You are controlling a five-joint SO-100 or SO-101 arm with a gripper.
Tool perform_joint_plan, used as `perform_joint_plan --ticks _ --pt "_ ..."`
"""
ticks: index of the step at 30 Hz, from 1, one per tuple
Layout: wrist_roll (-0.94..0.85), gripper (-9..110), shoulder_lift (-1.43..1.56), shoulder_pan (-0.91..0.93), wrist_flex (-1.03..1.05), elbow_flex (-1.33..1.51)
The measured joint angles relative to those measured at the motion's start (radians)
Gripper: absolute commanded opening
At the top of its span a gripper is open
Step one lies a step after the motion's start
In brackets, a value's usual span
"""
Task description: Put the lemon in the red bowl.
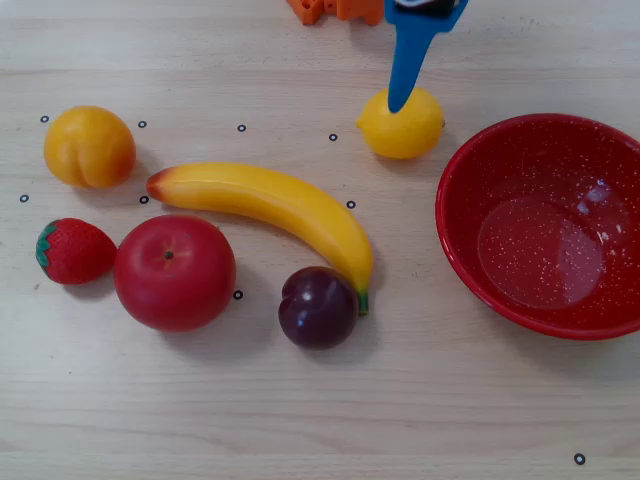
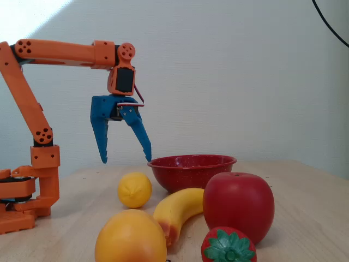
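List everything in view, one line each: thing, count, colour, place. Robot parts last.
lemon: 1, bright yellow, overhead view top centre, left of the bowl
red bowl: 1, red with white speckles, right edge, empty
banana: 1, yellow, centre
apple: 1, red, lower left
strawberry: 1, red with green top, far left
plum: 1, dark purple, at the banana's stem end
peach: 1, orange-yellow, upper left
gripper: 1, blue, open above the lemon
arm: 1, orange, left in the fixed view

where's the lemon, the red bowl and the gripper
lemon (image 1: 405, 128): overhead view, middle of its yellow skin, below the blue finger.
red bowl (image 1: 470, 160): overhead view, upper left inner wall.
gripper (image 2: 127, 160): fixed view, midway between the two blue fingertips, jaws spread, above the lemon.
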Motion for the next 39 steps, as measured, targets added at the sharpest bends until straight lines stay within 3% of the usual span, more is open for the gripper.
perform_joint_plan --ticks 12,39 --pt "0.002 54 -0.038 0.041 -0.006 0.000" --pt "0.021 60 -0.222 0.055 -0.209 0.089"
